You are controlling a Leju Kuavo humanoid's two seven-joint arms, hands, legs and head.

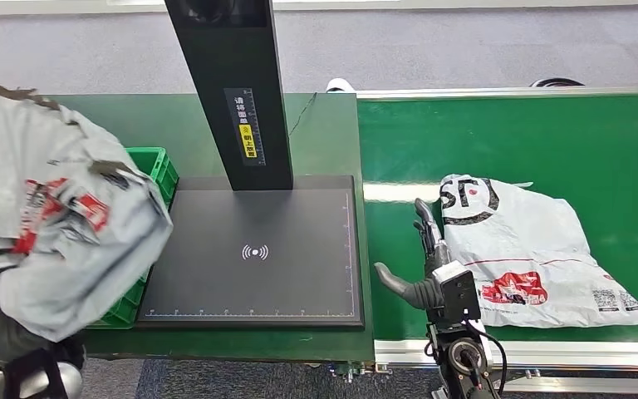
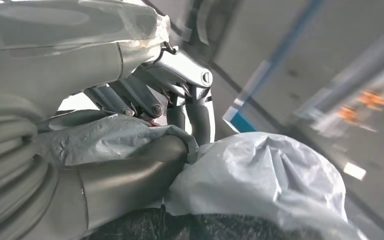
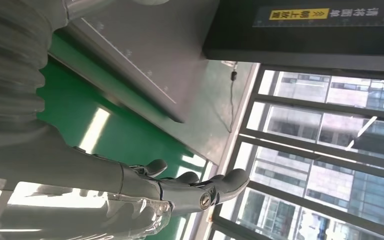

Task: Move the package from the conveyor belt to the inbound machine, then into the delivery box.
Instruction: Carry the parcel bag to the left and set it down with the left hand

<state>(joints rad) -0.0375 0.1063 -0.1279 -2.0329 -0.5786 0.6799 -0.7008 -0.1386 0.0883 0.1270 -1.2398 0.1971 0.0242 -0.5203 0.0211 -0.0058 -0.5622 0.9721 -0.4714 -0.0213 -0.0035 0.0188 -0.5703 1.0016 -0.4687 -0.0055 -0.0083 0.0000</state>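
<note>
Head view, inspected from my remote station: a green conveyor belt fills the right half of the frame, with a pale reflection streak near its left edge. Left of it lies the inbound machine, a dark flat platform with a white wireless symbol at its centre and ruler ticks along its edges. A black post rises from its far side; the post carries a yellow label with characters too small for me to read. A green crate sits at the platform's left edge, largely hidden. Grey floor runs along the top of the frame.

I see two packages. One grey package, with red printing, occupies the left of the frame, lifted above the crate. In the left wrist view my left hand holds it, thumb and fingers pressed into the crumpled plastic.

A second white package lies flat on the belt, right of centre. It bears a black circular logo, a red printed block and small codes near its lower right corner; I cannot read the text.

My right hand rests just beside this package's left edge, fingers extended and holding nothing. The right wrist view shows windows and buildings beyond.
</note>
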